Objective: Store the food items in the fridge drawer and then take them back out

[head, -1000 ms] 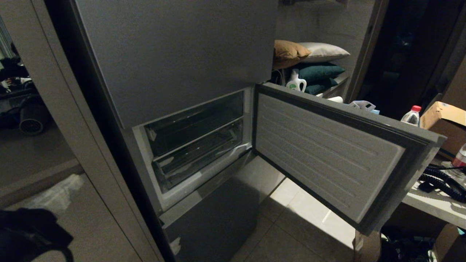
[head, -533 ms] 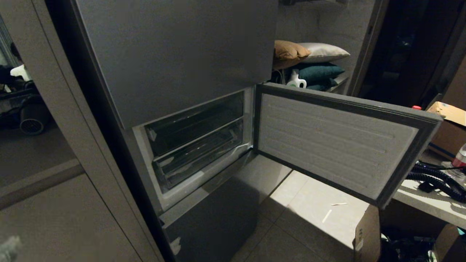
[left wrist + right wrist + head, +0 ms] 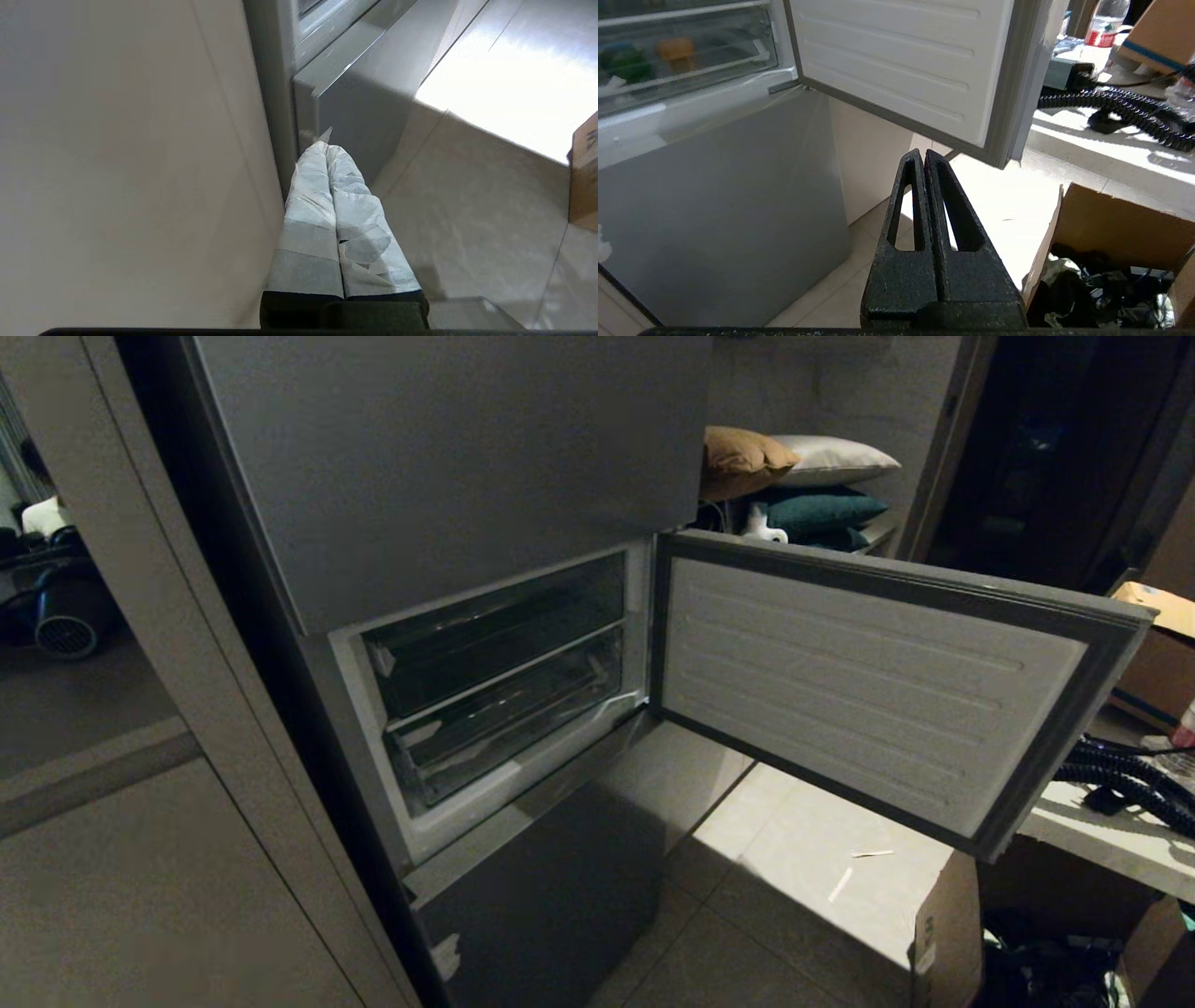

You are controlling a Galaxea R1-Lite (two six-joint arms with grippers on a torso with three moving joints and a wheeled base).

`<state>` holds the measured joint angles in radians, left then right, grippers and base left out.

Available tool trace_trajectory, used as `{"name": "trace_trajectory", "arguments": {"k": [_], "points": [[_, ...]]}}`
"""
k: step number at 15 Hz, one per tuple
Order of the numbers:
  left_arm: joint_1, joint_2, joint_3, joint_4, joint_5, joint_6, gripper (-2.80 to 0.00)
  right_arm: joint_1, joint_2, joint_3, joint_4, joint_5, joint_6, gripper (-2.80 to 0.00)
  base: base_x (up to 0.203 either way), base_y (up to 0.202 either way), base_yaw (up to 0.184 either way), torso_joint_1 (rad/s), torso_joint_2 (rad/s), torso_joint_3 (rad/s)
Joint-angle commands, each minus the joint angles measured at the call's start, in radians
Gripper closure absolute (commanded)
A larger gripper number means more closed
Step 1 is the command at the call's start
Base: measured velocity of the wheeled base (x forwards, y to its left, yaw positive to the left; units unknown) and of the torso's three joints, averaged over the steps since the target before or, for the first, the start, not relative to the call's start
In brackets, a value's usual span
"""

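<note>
- Tall grey three-door fridge (image 3: 448,476): I have its middle door (image 3: 868,691) swung wide open toward my right, white ribbed inner face showing.
- Wide, shallow clear plastic pull-out drawer (image 3: 504,719): lower of two in the open compartment, pushed in, long axis running across the fridge front.
- Dark green rounded pepper-like item (image 3: 626,63) and brown-orange oval potato-like lump (image 3: 675,46): both inside that drawer, side by side, seen through its clear front from my right wrist.
- Right gripper (image 3: 923,156): black fingers clenched together on nothing, low before the bottom door (image 3: 719,200); the drawer lies up and ahead of it.
- Left gripper (image 3: 325,149): tape-wrapped fingers pressed together, empty, down by the fridge's lower left corner beside a pale cabinet panel (image 3: 126,154).
- Judgement: either arm must rise to the drawer front; neither looks clearly nearer.
</note>
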<state>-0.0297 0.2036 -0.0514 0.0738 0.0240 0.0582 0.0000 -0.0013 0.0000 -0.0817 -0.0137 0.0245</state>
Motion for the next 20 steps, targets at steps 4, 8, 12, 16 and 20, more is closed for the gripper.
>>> {"name": "trace_trajectory", "arguments": {"k": [4, 8, 12, 16, 20], "points": [[0.021, -0.204, 0.014, 0.021, -0.058, 0.019, 0.00, 0.000, 0.001, 0.031, -0.001, 0.000, 0.000, 0.00, 0.000, 0.000, 0.000, -0.145, 0.34, 0.185], [0.022, -0.204, 0.013, 0.018, -0.016, -0.064, 0.00, 0.000, 0.001, 0.031, -0.001, 0.000, 0.000, 0.00, 0.000, 0.000, 0.000, -0.154, 0.35, 0.200], [0.022, -0.204, 0.013, 0.018, -0.016, -0.064, 0.00, 0.000, 0.001, 0.031, -0.001, 0.000, 0.000, 0.00, 0.000, 0.000, 0.000, -0.184, 0.44, 0.253], [0.022, -0.204, 0.013, 0.018, -0.016, -0.064, 0.00, 0.000, 0.001, 0.031, -0.001, 0.000, 0.000, 0.00, 0.000, 0.000, 0.000, -0.209, 0.51, 0.301], [0.022, -0.204, 0.013, 0.018, -0.016, -0.064, 0.00, 0.000, 0.001, 0.031, -0.001, 0.000, 0.000, 0.00, 0.000, 0.000, 0.000, -0.046, 0.12, 0.073]]}}
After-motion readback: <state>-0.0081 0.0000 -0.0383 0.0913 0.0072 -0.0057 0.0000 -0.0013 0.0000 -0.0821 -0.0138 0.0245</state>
